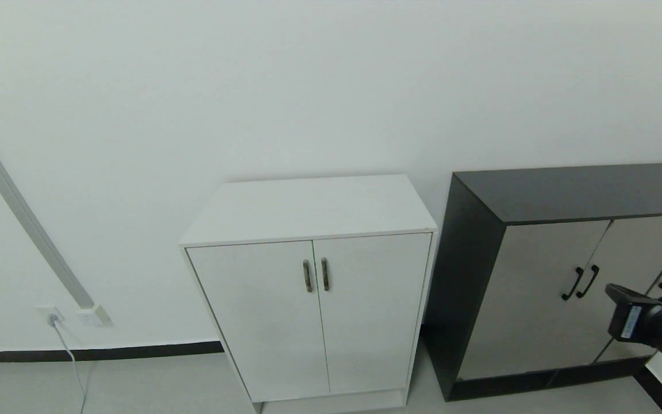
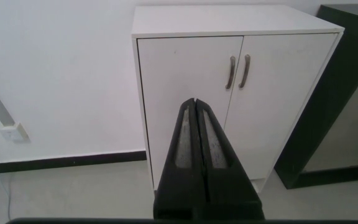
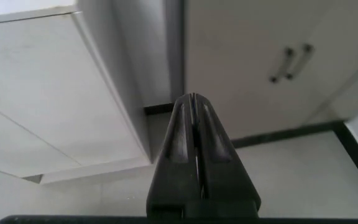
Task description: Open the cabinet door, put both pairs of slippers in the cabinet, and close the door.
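White flat-panelled cabinet [image 1: 262, 310] closed flush, slim metal bar handles [image 1: 308, 276] | left gripper [image 2: 194, 102] closed, empty | right gripper [image 3: 193, 98] closed, empty

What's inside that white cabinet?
Its contents are hidden: both doors of the white cabinet are shut, their two handles side by side at the middle.

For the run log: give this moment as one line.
stage: door not yet opened | white cabinet: both doors shut | left gripper: shut, empty | right gripper: shut, empty | black cabinet: doors shut
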{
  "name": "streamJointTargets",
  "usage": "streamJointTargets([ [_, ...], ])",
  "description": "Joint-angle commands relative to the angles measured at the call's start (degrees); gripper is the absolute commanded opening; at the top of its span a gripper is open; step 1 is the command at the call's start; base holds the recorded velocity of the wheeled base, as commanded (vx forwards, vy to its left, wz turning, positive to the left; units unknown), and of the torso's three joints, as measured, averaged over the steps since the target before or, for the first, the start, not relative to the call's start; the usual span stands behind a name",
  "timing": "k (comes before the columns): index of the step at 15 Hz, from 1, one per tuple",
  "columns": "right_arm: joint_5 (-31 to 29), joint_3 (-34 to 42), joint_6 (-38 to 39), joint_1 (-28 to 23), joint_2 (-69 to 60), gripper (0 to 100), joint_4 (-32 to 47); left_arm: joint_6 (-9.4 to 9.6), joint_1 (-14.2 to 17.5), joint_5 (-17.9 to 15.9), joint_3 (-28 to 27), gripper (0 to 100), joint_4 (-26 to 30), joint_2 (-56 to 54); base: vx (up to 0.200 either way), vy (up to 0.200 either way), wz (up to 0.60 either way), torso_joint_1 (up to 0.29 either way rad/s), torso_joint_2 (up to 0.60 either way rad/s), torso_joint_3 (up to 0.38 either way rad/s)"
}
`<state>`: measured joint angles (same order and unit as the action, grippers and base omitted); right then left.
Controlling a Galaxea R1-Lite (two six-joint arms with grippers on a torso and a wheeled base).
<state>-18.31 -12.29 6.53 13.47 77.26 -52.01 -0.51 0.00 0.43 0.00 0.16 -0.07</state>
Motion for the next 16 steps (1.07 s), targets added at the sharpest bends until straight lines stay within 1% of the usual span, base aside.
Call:
streamJointTargets([
  [1,1.70,1.83,-0.47,-2.92,-24.97,0,18.34,-0.02,0.00,0.01,0.00,0,0.02,0.07,0.000,0.000,0.00,0.000,0.00,0.000],
  [2,2.58,0.69,-1.17,-2.84,-29.10,0,24.14,-0.02,0.00,0.01,0.00,0,0.02,0.07,0.000,0.000,0.00,0.000,0.00,0.000],
  [4,7.32,-3.62,-2.05,-2.84,-40.97,0,43.13,0.07,0.00,0.01,0.00,0,0.02,0.07,0.000,0.000,0.00,0.000,0.00,0.000],
  [5,8.99,-4.24,-2.05,-2.84,-44.39,0,48.40,0.07,0.00,0.01,0.00,0,0.02,0.07,0.000,0.000,0.00,0.000,0.00,0.000],
  [6,9.70,-4.15,-2.14,-2.84,-45.80,0,50.60,0.07,0.00,0.01,0.00,0,0.02,0.07,0.000,0.000,0.00,0.000,0.00,0.000],
  [7,11.54,-2.21,-2.58,-2.84,-48.79,0,54.38,0.07,0.00,0.01,0.00,0,0.02,0.07,0.000,0.000,0.00,0.000,0.00,0.000],
  [10,13.04,5.70,-2.67,-2.48,-51.78,0,54.55,-0.02,0.00,0.01,0.00,0,0.02,0.07,0.000,0.000,0.00,0.000,0.00,0.000],
  [13,13.92,6.66,-2.58,-2.04,-52.48,0,54.64,0.07,0.00,0.01,0.00,0,0.02,0.07,0.000,0.000,0.00,0.000,0.00,0.000],
  [16,14.00,9.30,-2.58,-0.81,-53.80,0,54.64,-0.02,0.00,0.01,0.00,0,0.02,0.07,0.000,0.000,0.00,0.000,0.00,0.000],
])
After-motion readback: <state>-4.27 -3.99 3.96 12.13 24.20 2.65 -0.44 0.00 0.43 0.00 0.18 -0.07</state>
